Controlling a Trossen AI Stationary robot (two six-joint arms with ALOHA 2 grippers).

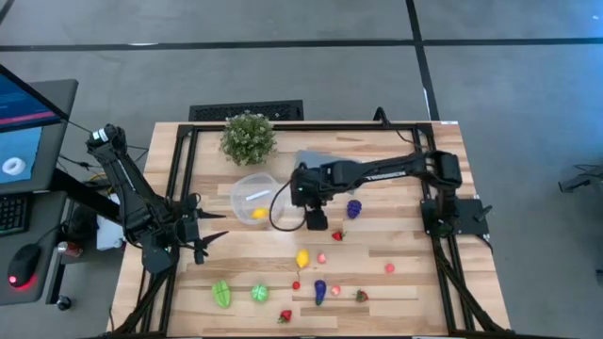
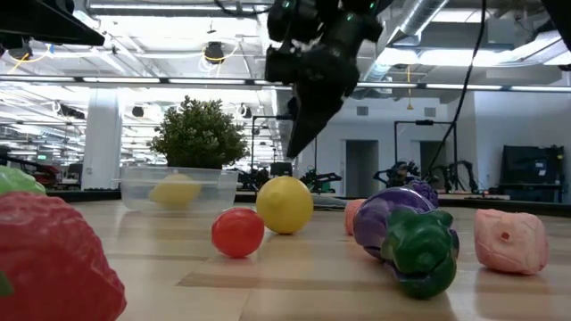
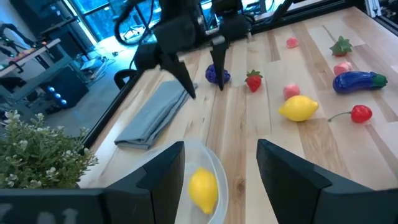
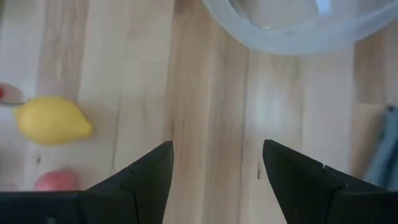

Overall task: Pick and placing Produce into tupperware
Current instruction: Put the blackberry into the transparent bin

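On the wooden table (image 1: 396, 188), largest first: the right arm reaches across from the right edge, its right gripper (image 1: 316, 222) hanging just beside the tupperware (image 1: 252, 197), fingers spread apart and empty above bare wood. The left arm waits at the left edge, its left gripper (image 1: 209, 237) likewise splayed and holding nothing. A leafy potted plant (image 1: 249, 137) stands at the far side, with a folded grey-blue cloth (image 3: 152, 116) near it. The clear round tupperware sits between plant and right gripper, containing one yellow fruit (image 1: 259, 214). Loose produce lies on the near half: a green vegetable (image 1: 221, 293), a lemon (image 1: 302, 258), an eggplant (image 1: 319, 291), purple grapes (image 1: 353, 208), a strawberry (image 1: 337, 235) just beside the grapes, a second strawberry (image 1: 285, 316), and a small pink piece (image 1: 389, 268) well apart to the right.
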